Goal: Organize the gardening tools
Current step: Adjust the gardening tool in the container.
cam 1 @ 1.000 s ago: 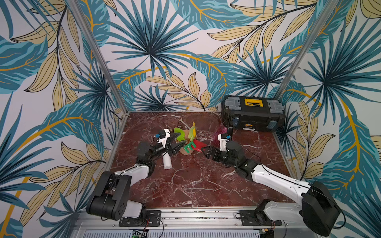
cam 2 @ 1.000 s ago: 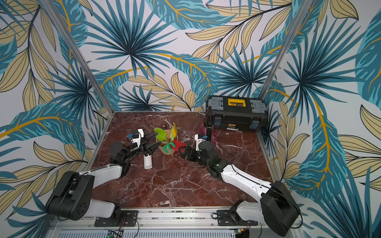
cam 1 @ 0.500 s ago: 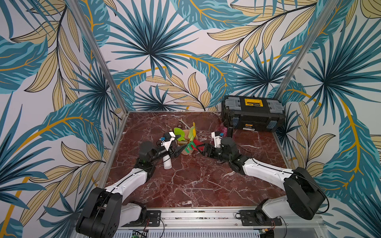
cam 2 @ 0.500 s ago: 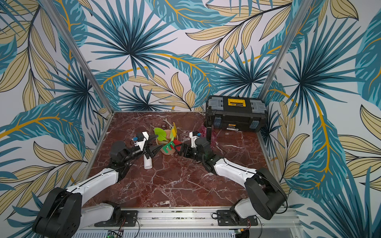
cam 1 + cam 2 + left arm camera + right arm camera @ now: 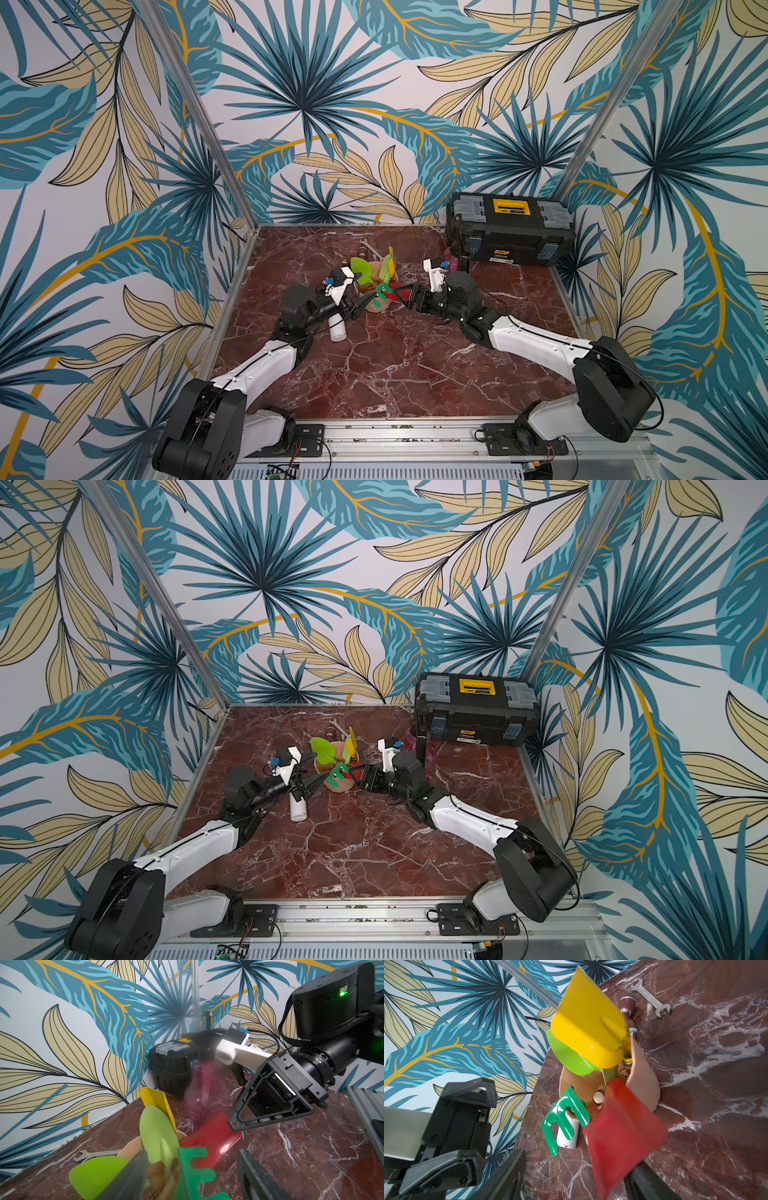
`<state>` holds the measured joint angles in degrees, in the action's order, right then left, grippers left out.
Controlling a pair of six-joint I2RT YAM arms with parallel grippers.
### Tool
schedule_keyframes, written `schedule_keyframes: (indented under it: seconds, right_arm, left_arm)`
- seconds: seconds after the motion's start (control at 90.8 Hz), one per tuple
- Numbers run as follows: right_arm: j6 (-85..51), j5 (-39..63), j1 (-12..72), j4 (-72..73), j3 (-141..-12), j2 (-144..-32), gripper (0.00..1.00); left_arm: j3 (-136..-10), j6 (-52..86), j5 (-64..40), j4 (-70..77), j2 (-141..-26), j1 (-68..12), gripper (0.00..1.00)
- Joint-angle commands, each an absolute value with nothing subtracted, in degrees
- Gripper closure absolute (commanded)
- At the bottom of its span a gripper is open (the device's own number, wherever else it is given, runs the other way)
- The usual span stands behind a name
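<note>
A tan pot (image 5: 381, 306) at mid-table holds the gardening tools upright. They are a yellow scoop (image 5: 588, 1022), two lime-green trowels (image 5: 159, 1136) (image 5: 93, 1174), a red square shovel (image 5: 623, 1126) and a dark green rake (image 5: 192, 1172). The left gripper (image 5: 193, 1180) is open, and the rake's head stands between its jaws with gaps on both sides. From the other side of the pot, the right gripper (image 5: 576, 1180) is open around the red shovel's blade, which lies close to one finger. In both top views the grippers (image 5: 365, 305) (image 5: 360, 777) face each other across the pot.
A white cylinder (image 5: 337, 328) lies beside the left gripper. A silver wrench (image 5: 650, 999) and small silver-banded fittings (image 5: 627, 1004) lie behind the pot. A black toolbox (image 5: 511, 232) stands at the back right, with a pink spray bottle (image 5: 205, 1095) in front of it.
The right gripper has moved left to the pot and its jaws have narrowed around the red blade. The left gripper has stayed at the rake and opened slightly.
</note>
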<state>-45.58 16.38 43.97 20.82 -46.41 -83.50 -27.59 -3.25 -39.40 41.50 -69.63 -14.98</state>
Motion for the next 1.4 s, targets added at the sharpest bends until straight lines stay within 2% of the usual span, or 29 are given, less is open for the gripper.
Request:
schedule_keyframes:
  seconds: [0.0,0.363,0.76,0.892,0.903,0.925,0.958,1.189,1.388]
  right_arm:
    - [-44.0,17.8,43.9,23.1,-47.4,-83.7,0.26]
    - [-44.1,21.0,43.9,26.3,-47.6,-85.8,0.31]
    - [-43.9,20.2,43.9,23.9,-48.6,-87.3,0.32]
    - [-43.9,18.9,43.9,22.1,-48.4,-86.9,0.28]
    - [-43.9,18.8,43.9,21.9,-48.4,-86.8,0.28]
    - [-43.9,18.5,43.9,21.4,-48.4,-86.7,0.27]
    - [-43.8,18.3,43.9,21.0,-48.4,-86.5,0.26]
    - [-42.8,16.3,43.9,18.9,-47.6,-85.3,0.20]
    - [-41.8,14.1,43.9,15.2,-47.5,-83.3,0.13]
  left_arm:
    - [-26.6,-4.1,-38.5,40.6,-68.3,-15.1,0.27]
    - [-26.5,-3.5,-37.6,39.1,-66.5,-15.1,0.23]
    - [-26.0,-1.0,-32.1,31.8,-62.0,-15.9,0.22]
    - [-27.1,1.8,-28.3,27.0,-60.3,-16.9,0.18]
    - [-27.2,2.1,-27.8,26.3,-60.2,-17.1,0.16]
    - [-27.5,2.6,-26.8,25.4,-59.7,-17.4,0.04]
    - [-27.9,3.5,-25.0,23.4,-59.2,-18.0,0.01]
    - [-30.0,9.2,-16.2,13.8,-54.0,-18.9,0.00]
    - [-36.3,15.6,-6.2,-0.2,-53.2,-19.0,0.00]
